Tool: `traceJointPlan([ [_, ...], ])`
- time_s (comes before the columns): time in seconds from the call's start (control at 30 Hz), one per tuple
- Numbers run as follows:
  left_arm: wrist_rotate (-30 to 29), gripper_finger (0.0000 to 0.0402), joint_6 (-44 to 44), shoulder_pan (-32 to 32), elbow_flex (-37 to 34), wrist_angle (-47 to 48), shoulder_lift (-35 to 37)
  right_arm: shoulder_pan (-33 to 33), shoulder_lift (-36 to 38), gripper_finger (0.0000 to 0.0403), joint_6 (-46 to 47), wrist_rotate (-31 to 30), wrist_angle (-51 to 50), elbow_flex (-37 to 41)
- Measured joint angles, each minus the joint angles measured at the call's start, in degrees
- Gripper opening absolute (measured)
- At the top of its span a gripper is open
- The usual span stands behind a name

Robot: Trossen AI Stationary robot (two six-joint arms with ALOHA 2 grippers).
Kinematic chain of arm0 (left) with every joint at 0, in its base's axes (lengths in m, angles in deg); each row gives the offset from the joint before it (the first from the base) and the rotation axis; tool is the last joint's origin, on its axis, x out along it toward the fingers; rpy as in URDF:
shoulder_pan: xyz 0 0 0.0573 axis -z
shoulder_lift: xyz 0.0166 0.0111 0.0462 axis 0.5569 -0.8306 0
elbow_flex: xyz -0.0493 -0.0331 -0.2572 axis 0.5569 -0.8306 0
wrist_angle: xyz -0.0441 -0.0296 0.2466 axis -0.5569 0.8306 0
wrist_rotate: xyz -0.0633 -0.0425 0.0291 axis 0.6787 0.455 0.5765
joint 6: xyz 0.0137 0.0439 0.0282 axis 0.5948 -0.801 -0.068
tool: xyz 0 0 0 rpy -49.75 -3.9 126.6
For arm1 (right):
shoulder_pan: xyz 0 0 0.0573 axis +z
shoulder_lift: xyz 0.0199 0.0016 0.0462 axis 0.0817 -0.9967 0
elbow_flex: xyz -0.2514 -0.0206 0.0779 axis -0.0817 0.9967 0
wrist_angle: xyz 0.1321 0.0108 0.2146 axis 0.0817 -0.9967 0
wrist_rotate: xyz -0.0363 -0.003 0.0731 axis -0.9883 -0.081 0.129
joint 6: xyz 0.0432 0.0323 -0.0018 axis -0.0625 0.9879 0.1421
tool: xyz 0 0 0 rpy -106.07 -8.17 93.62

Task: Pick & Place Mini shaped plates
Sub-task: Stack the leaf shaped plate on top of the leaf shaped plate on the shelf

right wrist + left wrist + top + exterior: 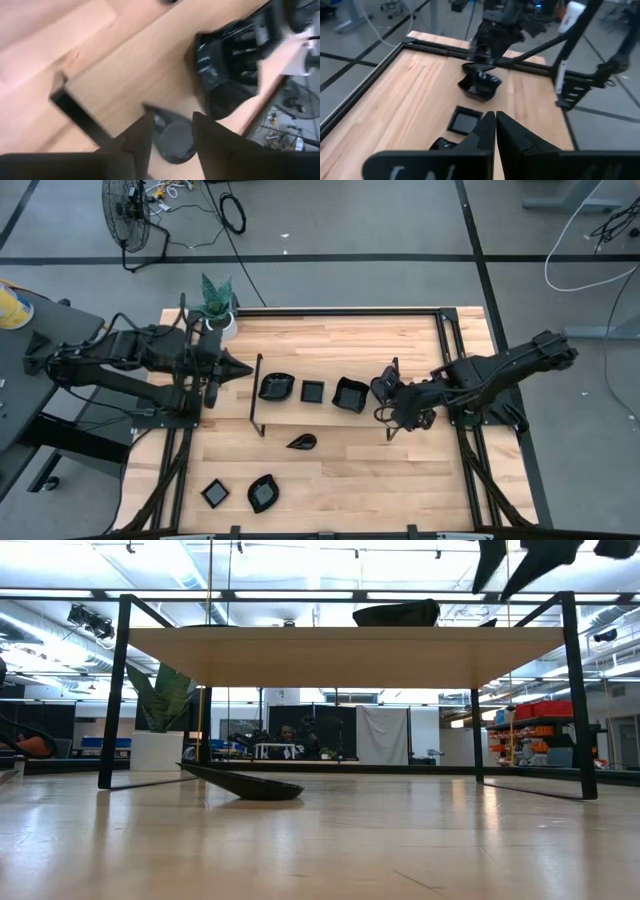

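Three glossy black mini plates rest in a row on a raised wooden shelf (340,645) with thin black legs: a wavy one (274,387), a square one (312,391) and a deeper one (350,394) (480,86). My right gripper (381,392) (500,585) hangs open just right of the deeper plate, its tips above the shelf top. My left gripper (495,125) (238,369) is shut and waits off the shelf's left end. A teardrop plate (301,442) (245,783), a square plate (214,494) and a leaf plate (263,493) lie on the table nearer the front.
A white pot with a green plant (218,315) stands at the table's far left corner, close to my left arm. Black rails (450,340) border the table. Bare wood lies at the front right. A person (288,735) sits far behind the table.
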Motion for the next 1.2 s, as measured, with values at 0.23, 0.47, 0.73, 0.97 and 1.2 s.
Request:
traceJointPlan([
  [0.23,7.4,0.0016,0.4,0.2,0.9,0.2,0.0,2.2,2.5,0.0177,8.1,-7.6,7.3,0.0],
  [0.47,12.0,0.0016,2.2,4.3,0.9,0.2,-0.2,4.5,2.8,0.0215,11.9,-17.5,14.8,0.0],
  [0.73,12.1,0.0016,3.4,12.2,1.0,0.4,-0.6,4.6,2.6,0.0248,19.2,-21.5,20.4,0.0],
  [0.97,15.7,0.0016,12.8,18.8,0.7,0.5,-2.7,4.6,2.5,0.0248,19.2,-23.5,21.3,0.0],
  [1.2,17.9,0.0016,15.7,23.6,0.6,0.5,-7.1,4.6,2.4,0.0247,23.6,-24.5,21.2,0.0],
])
